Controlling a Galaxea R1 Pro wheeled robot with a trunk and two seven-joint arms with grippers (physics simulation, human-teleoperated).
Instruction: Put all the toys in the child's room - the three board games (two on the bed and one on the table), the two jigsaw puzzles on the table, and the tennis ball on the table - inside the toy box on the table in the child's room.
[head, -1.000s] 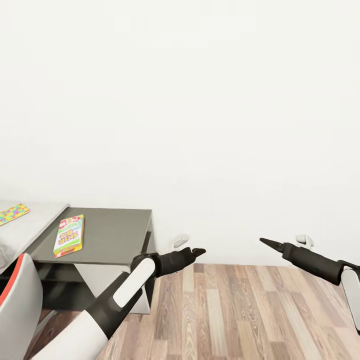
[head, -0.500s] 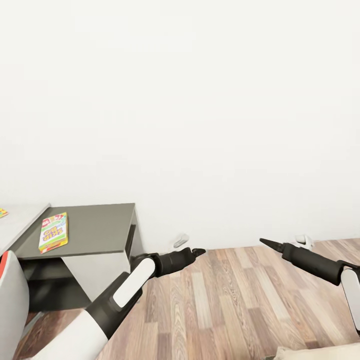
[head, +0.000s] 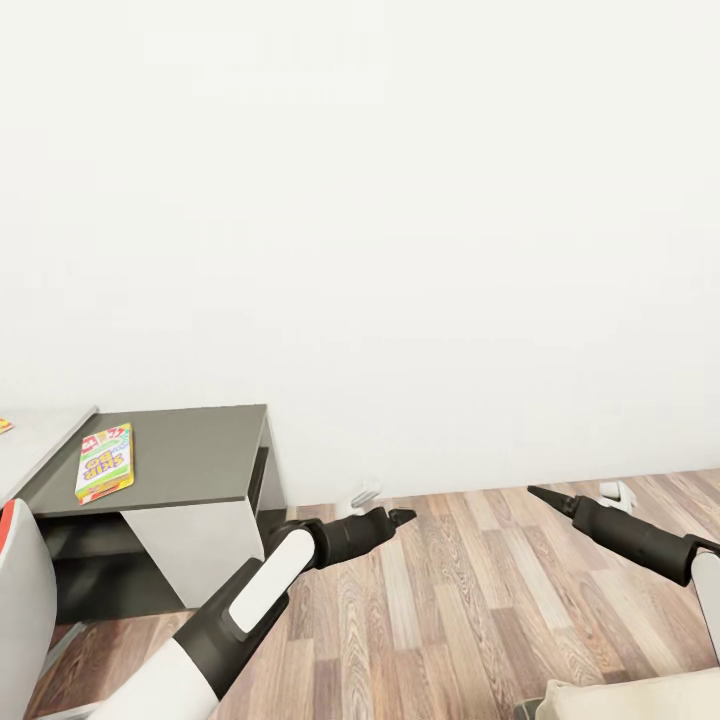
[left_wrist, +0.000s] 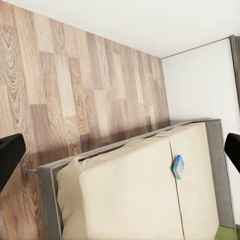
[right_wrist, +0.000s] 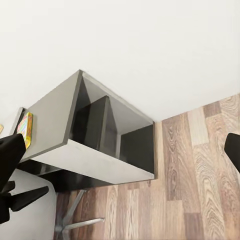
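Both claws empty, fingers spread: left gripper (head: 403, 516), right gripper (head: 535, 492); yellow-green-red Skip-Bo box (head: 104, 461) lies left of them on dark grey desk section (head: 200, 455); advise squaring base before reaching.

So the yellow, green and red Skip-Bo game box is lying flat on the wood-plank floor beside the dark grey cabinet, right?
Not quite. The yellow, green and red Skip-Bo game box lies flat on top of the dark grey cabinet, not on the wood-plank floor. The head view shows it.
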